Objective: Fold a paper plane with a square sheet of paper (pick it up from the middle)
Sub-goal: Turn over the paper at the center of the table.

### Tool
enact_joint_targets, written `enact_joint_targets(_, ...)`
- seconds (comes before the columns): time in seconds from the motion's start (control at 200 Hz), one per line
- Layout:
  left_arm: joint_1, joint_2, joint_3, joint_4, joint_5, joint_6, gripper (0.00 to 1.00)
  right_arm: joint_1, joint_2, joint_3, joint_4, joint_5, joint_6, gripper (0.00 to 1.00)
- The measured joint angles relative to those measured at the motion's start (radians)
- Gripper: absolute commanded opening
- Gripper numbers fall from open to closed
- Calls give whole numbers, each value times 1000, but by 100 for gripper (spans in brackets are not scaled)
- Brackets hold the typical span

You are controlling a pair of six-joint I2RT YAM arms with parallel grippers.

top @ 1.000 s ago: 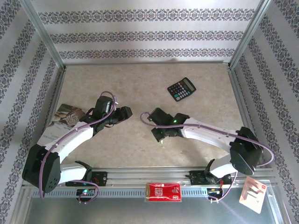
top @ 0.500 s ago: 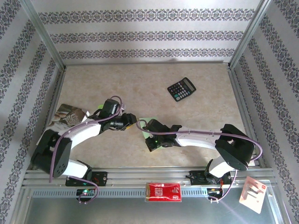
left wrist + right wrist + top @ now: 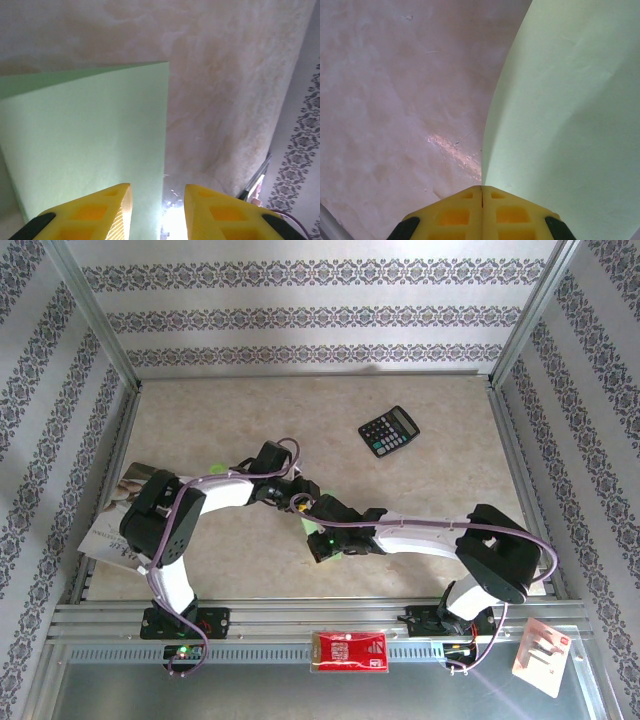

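Barely begun: sheet lifted between two end effectors, folding mostly ahead

Broadly, I see the beige marbled bench with both arms reaching in over its middle. The white left arm bends in from the left, and the white right arm comes in from the right. A printed magazine lies at the left edge, partly under the left arm.

The square sheet of thin light green paper is up off the bench between the two wrists. It curves in the right wrist view. In the left wrist view it shows a darker band along its top, which could be a bend or a first fold. I cannot tell which.

The black calculator sits well apart at the far right. The red-and-white packet lies on the near rail.

The right end effector has its yellow fingers pressed together, and the sheet's edge runs into their seam, so I judge it pinched there. The left end effector has its fingers apart, the sheet's side edge running down between them without being clamped.

By my reckoning the pick-up is done. The sheet has not yet the slim pointed form of a paper plane, so nearly every fold remains.
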Motion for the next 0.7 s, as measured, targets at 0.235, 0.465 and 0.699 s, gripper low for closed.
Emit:
enact_joint_targets(0.235, 0, 66, 48, -71, -2, 74, 31, -5, 3, 0, 8, -14, -2, 14)
enact_joint_targets(0.465, 0, 85, 64, -93, -1, 113, 29, -32, -3, -19, 23, -35, -4, 17)
enact_joint_targets(0.699, 0, 91, 69, -95, 0, 127, 29, -53, -22, -31, 23, -52, -15, 19)
